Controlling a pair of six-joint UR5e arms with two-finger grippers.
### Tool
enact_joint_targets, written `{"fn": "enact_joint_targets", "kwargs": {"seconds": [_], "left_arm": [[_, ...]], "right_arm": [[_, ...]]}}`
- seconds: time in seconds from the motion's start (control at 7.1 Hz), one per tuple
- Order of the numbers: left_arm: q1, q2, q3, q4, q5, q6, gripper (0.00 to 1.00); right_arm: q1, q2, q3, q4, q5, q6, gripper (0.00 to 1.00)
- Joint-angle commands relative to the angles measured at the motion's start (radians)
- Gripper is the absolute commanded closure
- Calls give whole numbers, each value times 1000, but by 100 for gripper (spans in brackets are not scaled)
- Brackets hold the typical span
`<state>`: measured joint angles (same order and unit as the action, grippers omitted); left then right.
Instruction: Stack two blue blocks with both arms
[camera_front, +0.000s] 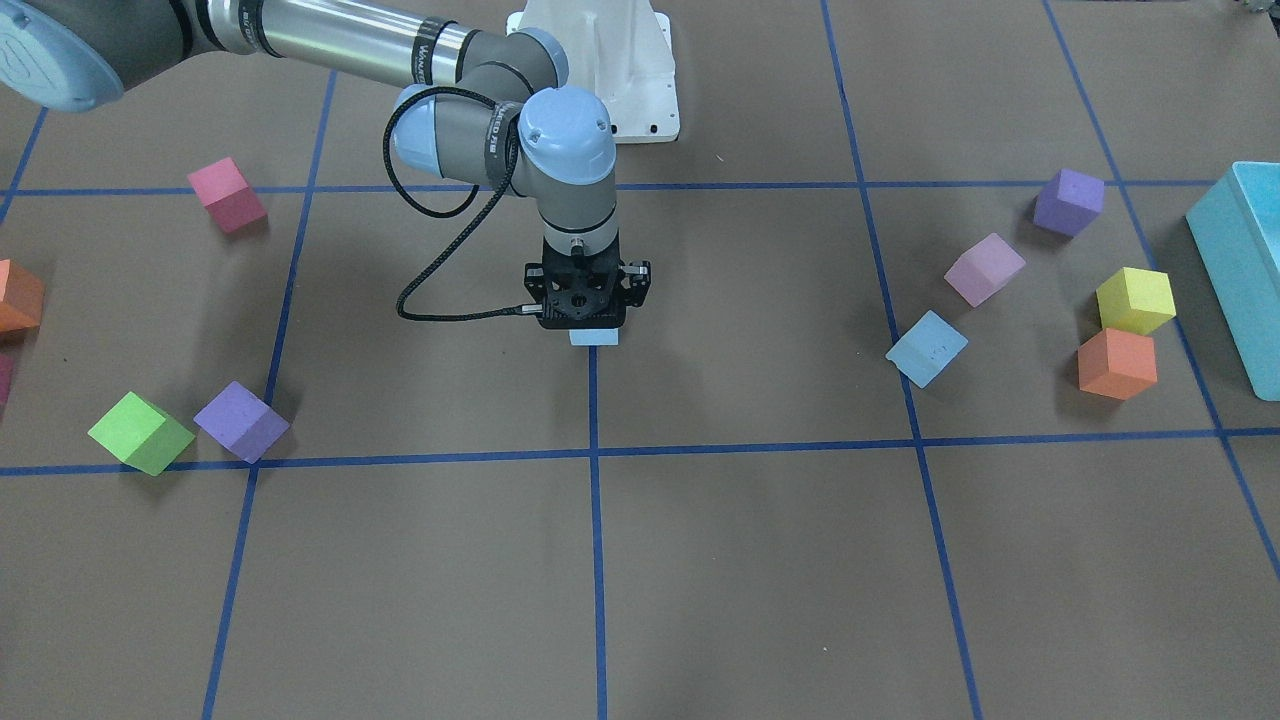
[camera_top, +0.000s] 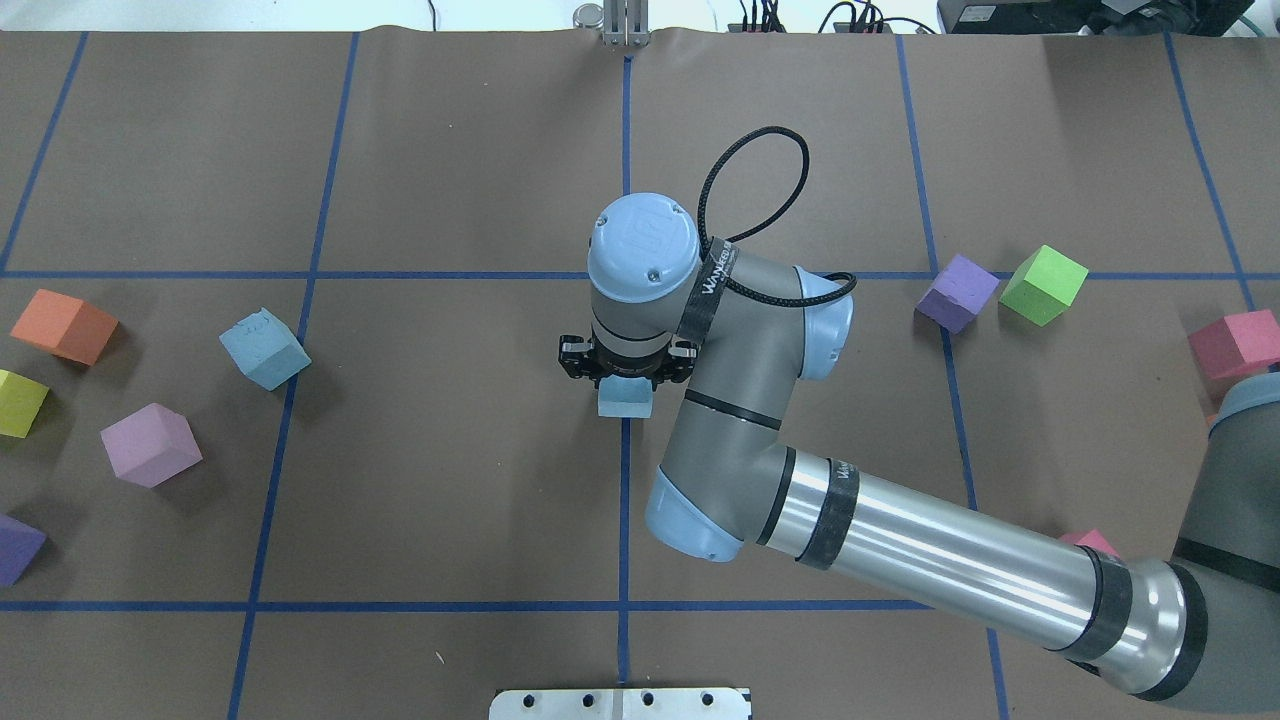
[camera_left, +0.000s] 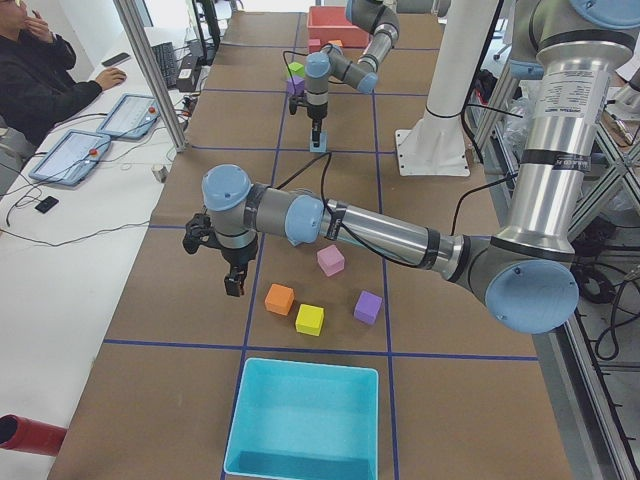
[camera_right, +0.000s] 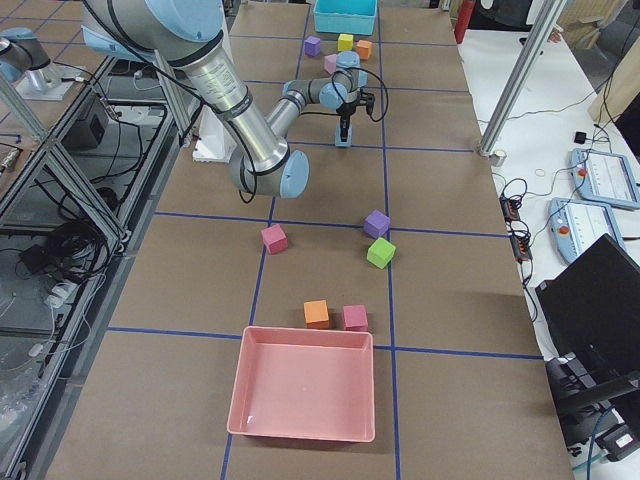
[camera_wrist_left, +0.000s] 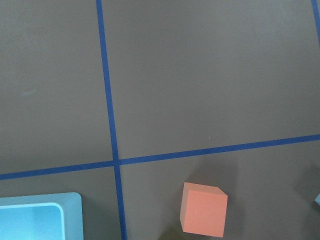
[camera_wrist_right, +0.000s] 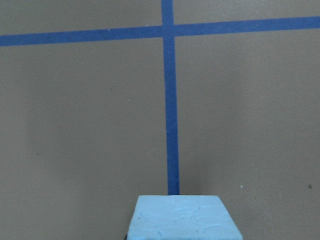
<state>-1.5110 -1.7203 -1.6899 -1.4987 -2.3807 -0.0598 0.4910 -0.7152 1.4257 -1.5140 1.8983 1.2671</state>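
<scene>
One pale blue block (camera_top: 625, 400) sits between the jaws of my right gripper (camera_top: 625, 385) on the centre blue line, at or just above the table; it also shows in the front view (camera_front: 594, 337) and at the bottom of the right wrist view (camera_wrist_right: 182, 217). The gripper points straight down. The second blue block (camera_top: 264, 347) lies free on the table's left half, also seen in the front view (camera_front: 927, 347). My left gripper (camera_left: 232, 283) shows only in the exterior left view, hovering beside an orange cube (camera_left: 279, 298); I cannot tell whether it is open or shut.
Near the free blue block lie pink (camera_top: 150, 445), orange (camera_top: 64, 326), yellow (camera_top: 18, 402) and purple (camera_top: 15, 548) cubes and a teal bin (camera_front: 1245, 260). On the right lie purple (camera_top: 957, 292), green (camera_top: 1043, 285) and pink (camera_top: 1235, 343) cubes. A red bin (camera_right: 303, 392) stands at that end.
</scene>
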Motion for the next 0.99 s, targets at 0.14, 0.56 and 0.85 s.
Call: {"fn": "enact_joint_targets", "kwargs": {"seconds": [0.14,0.56,0.85], "left_arm": [[0,2,1,0,0,0,0],[2,2,1,0,-2,0,0],[0,2,3,0,0,0,0]], "right_arm": [[-2,-13,9,-5,-5,3,35],[-6,-6,4,-3,-7,5,34],[-6,-9,5,-2,-11,5,0]]}}
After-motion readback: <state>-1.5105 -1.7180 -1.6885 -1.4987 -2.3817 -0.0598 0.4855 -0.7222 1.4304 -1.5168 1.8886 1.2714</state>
